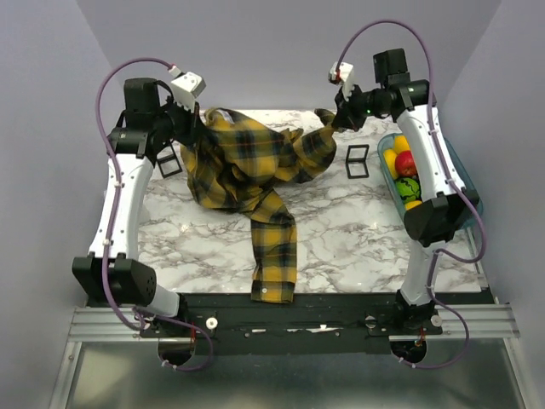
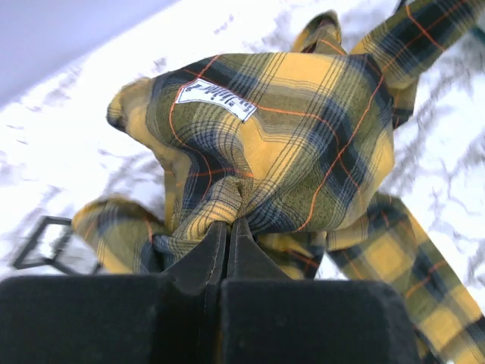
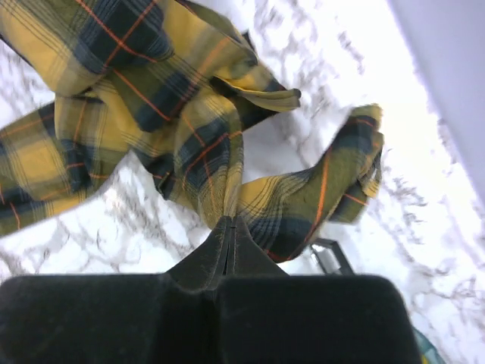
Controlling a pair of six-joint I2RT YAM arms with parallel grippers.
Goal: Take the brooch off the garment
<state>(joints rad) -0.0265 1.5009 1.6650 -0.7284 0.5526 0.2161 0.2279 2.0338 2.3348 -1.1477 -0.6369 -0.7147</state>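
The yellow and dark plaid shirt (image 1: 247,166) is held up off the marble table between both arms, one sleeve trailing down to the near edge. My left gripper (image 1: 194,128) is shut on a bunch of its cloth (image 2: 250,182) at the back left; a white label (image 2: 216,98) shows on the fabric. My right gripper (image 1: 339,115) is shut on a fold of the shirt (image 3: 227,174) at the back right. The brooch does not show in any view.
Two black square frames stand on the table, one at the back left (image 1: 169,162) and one at the back right (image 1: 358,160). A blue-green bin (image 1: 451,166) with fruit sits along the right edge. The marble table (image 1: 358,239) has grey walls round it.
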